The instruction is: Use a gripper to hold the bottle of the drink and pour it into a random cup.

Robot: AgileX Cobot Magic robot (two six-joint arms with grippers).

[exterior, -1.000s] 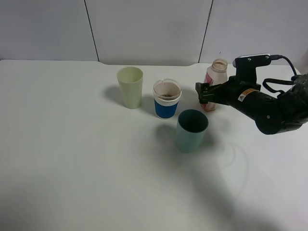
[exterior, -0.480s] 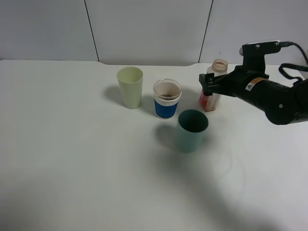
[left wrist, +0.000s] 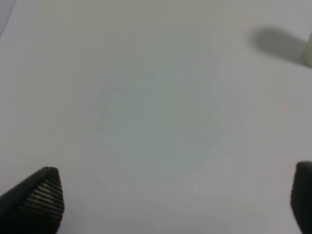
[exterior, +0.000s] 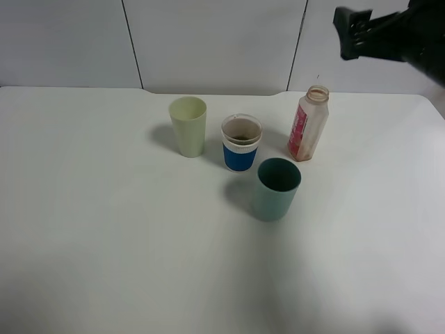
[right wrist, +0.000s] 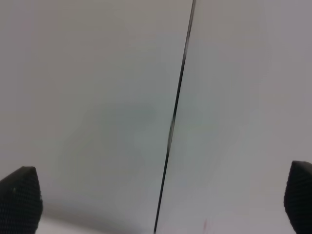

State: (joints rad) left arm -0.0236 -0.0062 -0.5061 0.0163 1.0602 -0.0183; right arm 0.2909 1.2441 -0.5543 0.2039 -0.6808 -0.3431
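Three cups stand mid-frame: the teal cup nearest, then the cup with the blue band, holding something brown, beside a pale tumbler. Right of them stands the bottle of the drink, nearly empty, so pouring looks done. Upper right, the right gripper hangs wide open, holding nothing.

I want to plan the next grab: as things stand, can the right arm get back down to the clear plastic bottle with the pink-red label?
Probably yes. The right gripper hangs open above the clear plastic bottle with the pink-red label, which stands upright, apart from the teal cup and blue-banded cup, its right side free.
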